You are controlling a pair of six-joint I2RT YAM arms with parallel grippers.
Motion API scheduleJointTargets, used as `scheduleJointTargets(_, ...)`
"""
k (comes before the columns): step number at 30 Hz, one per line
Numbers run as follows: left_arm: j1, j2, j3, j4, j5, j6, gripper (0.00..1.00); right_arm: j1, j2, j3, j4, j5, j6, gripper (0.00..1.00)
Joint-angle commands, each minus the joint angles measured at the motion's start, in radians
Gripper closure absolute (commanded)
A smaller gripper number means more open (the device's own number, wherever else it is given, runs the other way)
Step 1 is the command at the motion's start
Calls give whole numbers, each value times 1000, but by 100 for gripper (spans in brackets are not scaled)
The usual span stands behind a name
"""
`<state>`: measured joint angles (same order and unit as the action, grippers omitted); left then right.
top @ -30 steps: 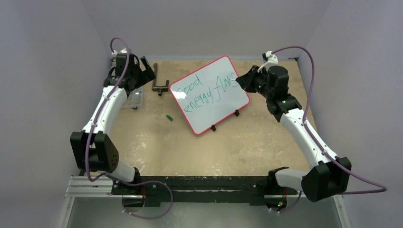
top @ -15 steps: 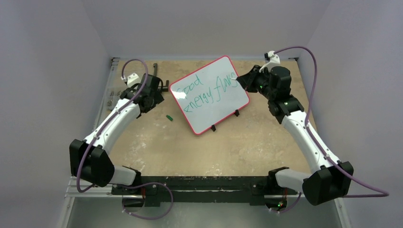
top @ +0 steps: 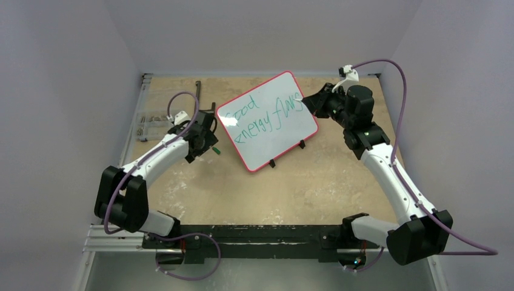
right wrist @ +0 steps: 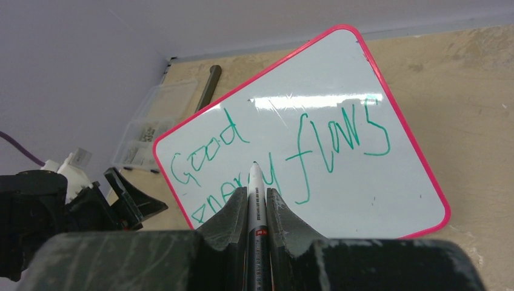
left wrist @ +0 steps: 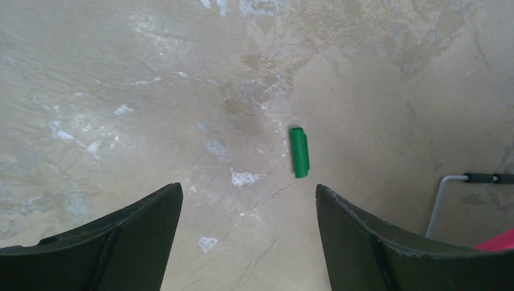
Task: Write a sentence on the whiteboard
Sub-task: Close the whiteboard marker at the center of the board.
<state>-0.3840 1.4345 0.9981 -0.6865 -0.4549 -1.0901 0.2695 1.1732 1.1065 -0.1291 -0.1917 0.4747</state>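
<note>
The whiteboard [top: 290, 134] with its red frame stands tilted at the back centre and fills the right wrist view [right wrist: 363, 194]. The green sentence [top: 262, 115] reads "Good energy flows" [right wrist: 315, 142] in two slanted lines. My right gripper [top: 310, 103] hangs just off the board's right edge, shut on a white marker [right wrist: 255, 182] whose tip points at the writing. My left gripper [top: 208, 143] is open, low over the tabletop left of the board. A small green cap [left wrist: 299, 151] lies just ahead of its jaws [left wrist: 247, 186], slightly to the right, also visible from above [top: 215, 150].
A clear plastic box [top: 151, 126] sits at the back left edge. A dark metal bar tool [top: 199, 97] lies behind the left gripper. A grey wire piece [left wrist: 445, 188] shows by the board's corner. Walls close in the left, back and right.
The left arm has swung from the plastic box at the back left forward and right to the green cap, its jaws narrowing a little. The right arm has barely moved.
</note>
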Motion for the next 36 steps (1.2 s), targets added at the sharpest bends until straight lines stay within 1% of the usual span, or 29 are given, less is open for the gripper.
scheduleJointTargets(1,-13,22,-41,164,52,-14,24,5,-18,16,19,-28,-10,100)
scheduleJointTargets(3,-13,34,-63,221,73,2,30,4,-17,15,22,-31,-9,100)
scheduleJointTargets(7,-13,67,-79,265,84,-2,36,5,-17,15,23,-34,-9,100)
scheduleJointTargets(11,-13,105,-82,324,123,22,46,4,-13,13,24,-33,-10,100)
scheduleJointTargets(18,-13,154,-69,334,144,22,50,5,-6,13,25,-28,-10,100)
scheduleJointTargets(22,-13,182,-52,311,142,22,53,5,-1,15,26,-28,-10,100)
scheduleJointTargets(24,-13,194,-50,310,146,23,56,4,2,15,25,-28,-9,100)
scheduleJointTargets(26,-14,204,-52,319,157,32,61,5,2,15,26,-28,-11,100)
scheduleJointTargets(30,-13,224,-49,321,166,44,63,5,3,14,26,-25,-11,100)
scheduleJointTargets(33,-13,235,-43,324,169,56,67,4,5,15,25,-25,-11,100)
scheduleJointTargets(36,-13,235,-41,321,166,66,74,4,5,15,25,-23,-11,100)
